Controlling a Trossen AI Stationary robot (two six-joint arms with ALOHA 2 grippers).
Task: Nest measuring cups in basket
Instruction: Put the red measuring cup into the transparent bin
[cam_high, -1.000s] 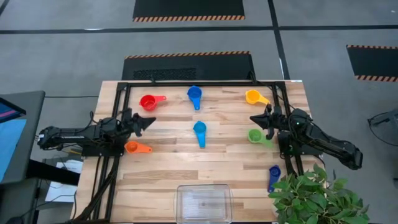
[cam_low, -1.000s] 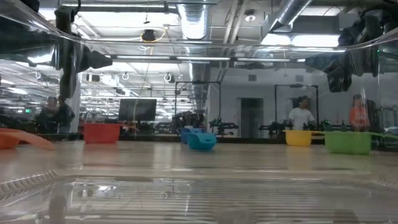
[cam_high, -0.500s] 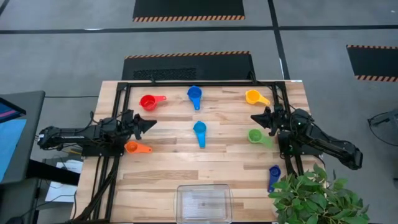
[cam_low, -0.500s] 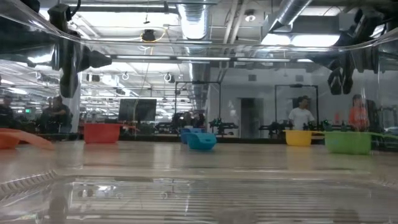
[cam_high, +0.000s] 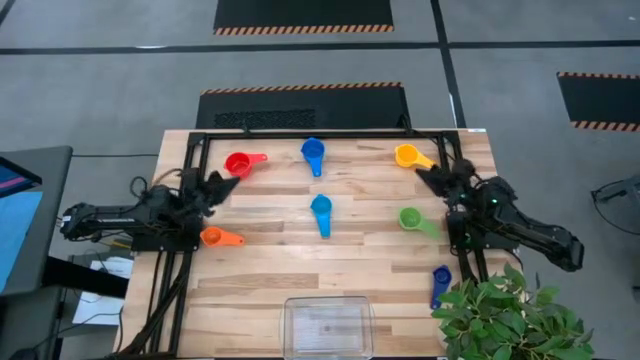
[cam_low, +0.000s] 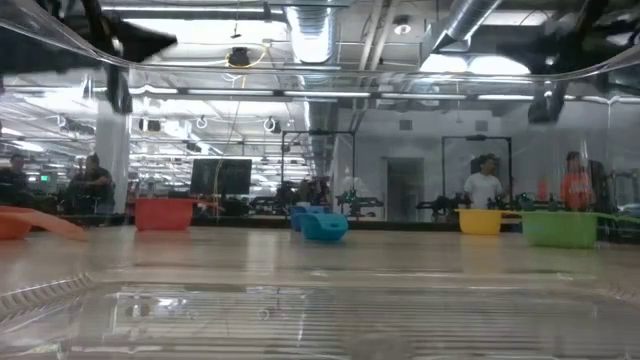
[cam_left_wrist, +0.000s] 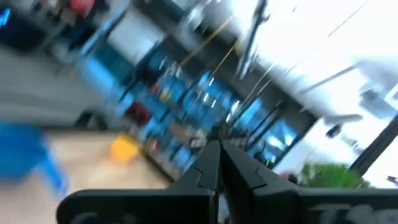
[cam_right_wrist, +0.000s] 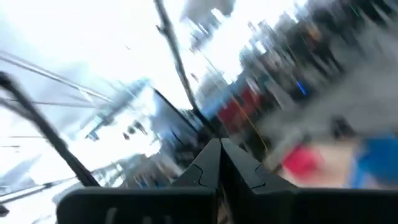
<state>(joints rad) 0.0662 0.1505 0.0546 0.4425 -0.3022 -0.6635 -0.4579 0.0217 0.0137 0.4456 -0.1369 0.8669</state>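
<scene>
Measuring cups (cam_high: 320, 205) are lying scattered outside the basket (cam_high: 328, 325), none nested; left gripper (cam_high: 228, 183) and right gripper (cam_high: 422, 174) are hovering with fingers pressed together, empty, each needing to open over a cup.

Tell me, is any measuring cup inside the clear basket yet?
No, in the high view the basket at the table's near edge holds nothing, and all the measuring cups, such as the red cup, lie on the wood.

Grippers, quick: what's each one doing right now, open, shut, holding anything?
Left gripper: shut, holding nothing, above the table near the red cup.
Right gripper: shut, holding nothing, close to the yellow cup.
</scene>
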